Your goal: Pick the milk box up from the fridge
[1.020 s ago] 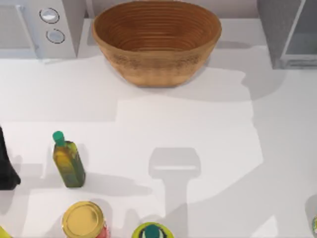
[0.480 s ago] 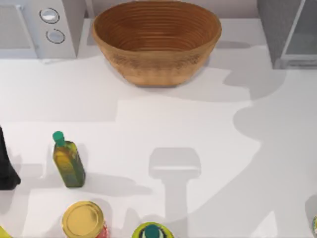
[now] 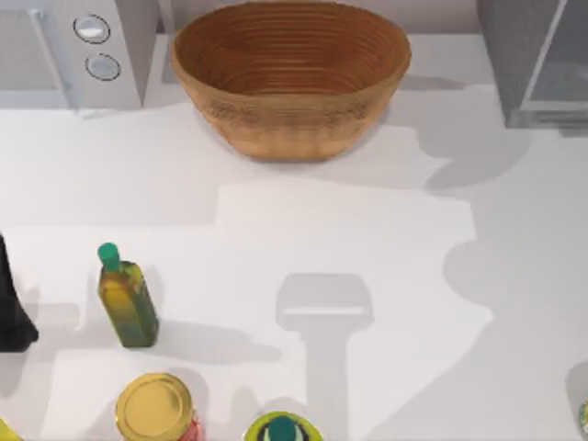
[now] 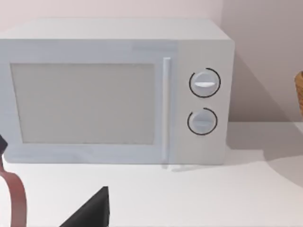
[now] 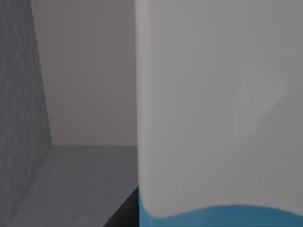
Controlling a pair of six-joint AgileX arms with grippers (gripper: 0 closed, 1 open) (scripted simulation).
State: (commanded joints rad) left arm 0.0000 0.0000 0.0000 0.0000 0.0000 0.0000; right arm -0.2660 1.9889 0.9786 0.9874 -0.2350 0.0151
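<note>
The milk box [image 5: 220, 109] stands very near in the right wrist view, a white face with a blue band at its lower edge. It sits inside the fridge [image 5: 21, 123], on the grey floor between the speckled side wall and the plain back wall. A dark part of my right gripper [image 5: 125, 213] shows right beside the carton's edge. In the top view the fridge [image 3: 514, 55] stands at the table's back right corner. My left gripper [image 3: 11, 308] is parked at the left edge of the table.
A pale grey microwave [image 3: 64, 46] with two knobs stands at the back left, facing the left wrist camera [image 4: 118, 94]. A wicker basket [image 3: 289, 73] sits at the back centre. An olive-oil bottle [image 3: 127, 299], a yellow-lidded jar [image 3: 154, 407] and a green-capped item [image 3: 282, 429] stand near the front.
The large shadow on the table's right side has changed outline, its bulge sliding toward the front. No object on the table has moved, and the left arm stays put.
</note>
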